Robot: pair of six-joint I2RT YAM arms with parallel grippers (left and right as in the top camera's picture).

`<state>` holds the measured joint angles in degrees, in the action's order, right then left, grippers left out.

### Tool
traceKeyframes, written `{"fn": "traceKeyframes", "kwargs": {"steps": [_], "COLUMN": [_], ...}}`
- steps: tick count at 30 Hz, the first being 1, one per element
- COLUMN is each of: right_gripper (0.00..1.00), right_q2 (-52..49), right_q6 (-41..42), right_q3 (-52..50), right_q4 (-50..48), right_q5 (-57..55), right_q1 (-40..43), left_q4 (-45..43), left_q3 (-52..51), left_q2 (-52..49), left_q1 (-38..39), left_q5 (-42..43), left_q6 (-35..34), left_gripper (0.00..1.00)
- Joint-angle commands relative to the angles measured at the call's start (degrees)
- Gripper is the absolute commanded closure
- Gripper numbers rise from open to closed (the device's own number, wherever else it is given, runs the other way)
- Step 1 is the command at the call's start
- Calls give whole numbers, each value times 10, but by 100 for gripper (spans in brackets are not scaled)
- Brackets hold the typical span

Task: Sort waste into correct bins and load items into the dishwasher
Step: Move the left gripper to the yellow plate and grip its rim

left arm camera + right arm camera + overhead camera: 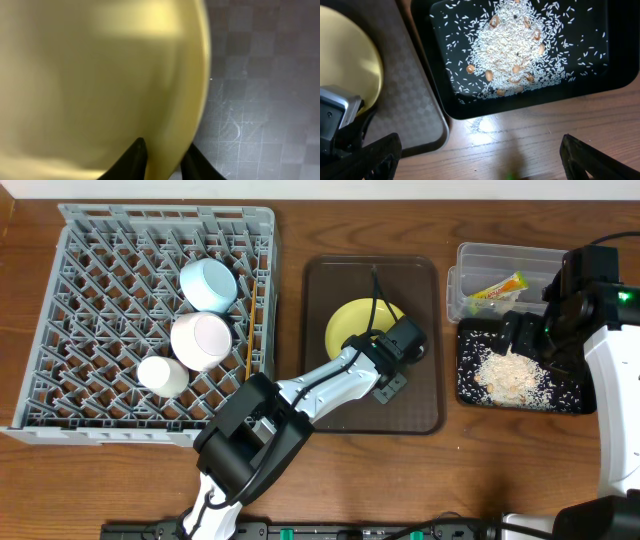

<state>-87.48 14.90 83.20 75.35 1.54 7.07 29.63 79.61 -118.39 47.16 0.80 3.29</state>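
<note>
Left gripper [167, 162] pinches rim of yellow plate [350, 330], sitting on brown serving tray [325, 290]; thin edge hold, could slip or tip on lifting. Right gripper [482, 155] spread wide, empty, right of tray.

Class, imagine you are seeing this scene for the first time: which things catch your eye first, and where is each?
The yellow plate on the brown tray at centre stands out, its rim pinched in the left claw. At left, the big grey dish rack holds a blue bowl, a pinkish bowl and a white cup. At right, a pale rice pile lies in the black tray.
</note>
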Motion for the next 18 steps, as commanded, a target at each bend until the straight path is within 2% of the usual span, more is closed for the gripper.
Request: {"fn": "traceKeyframes", "kwargs": {"steps": [1, 2, 4, 12, 18], "right_gripper": [1, 1, 1, 1, 1], "right_q2": [6, 6, 6, 6, 6], "right_q6": [7, 7, 7, 7, 7], "right_q3": [3, 3, 3, 3, 3], "right_q4": [-1, -1, -1, -1, -1], "right_q5": [2, 2, 2, 2, 2], "right_q1": [4, 4, 4, 4, 4], "left_q4": [12, 11, 11, 10, 10], "left_q3": [-6, -6, -6, -6, -5], "left_q2": [-11, -11, -11, -5, 41], "left_q1": [-1, -1, -1, -1, -1], "left_q5": [-7, -7, -6, -18, -50], "left_q6": [1, 1, 1, 1, 1], "left_gripper": [81, 87, 91, 92, 92]}}
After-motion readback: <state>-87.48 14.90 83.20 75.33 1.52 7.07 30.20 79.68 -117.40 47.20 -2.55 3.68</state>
